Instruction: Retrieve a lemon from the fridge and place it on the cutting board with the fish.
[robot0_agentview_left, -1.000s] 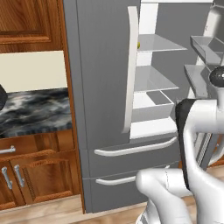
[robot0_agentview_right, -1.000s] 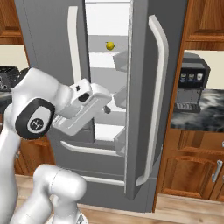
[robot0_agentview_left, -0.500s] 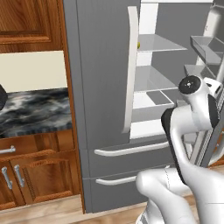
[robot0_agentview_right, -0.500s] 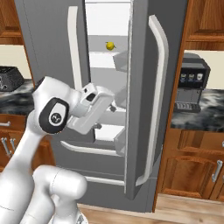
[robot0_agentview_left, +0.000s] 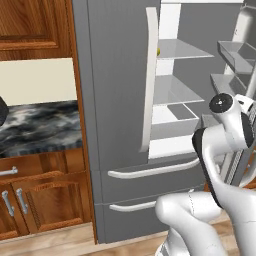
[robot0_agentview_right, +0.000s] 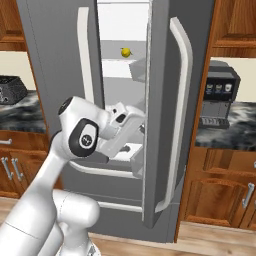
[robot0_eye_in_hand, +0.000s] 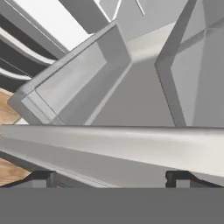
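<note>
With the fridge (robot0_agentview_right: 160, 75) open, our gripper (robot0_eye_in_hand: 109, 177) hangs spread and empty, the lemon (robot0_agentview_right: 125, 51) unpicked on its upper shelf.

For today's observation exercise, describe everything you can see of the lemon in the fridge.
The lemon is a small, bright yellow, roundish fruit with a smooth-looking skin. It rests on an upper glass shelf inside the open fridge, against the white interior, seen through the gap between the doors. In the left base view just a yellow sliver peeks past the door's white handle. Nothing but the shelf touches it.
</note>
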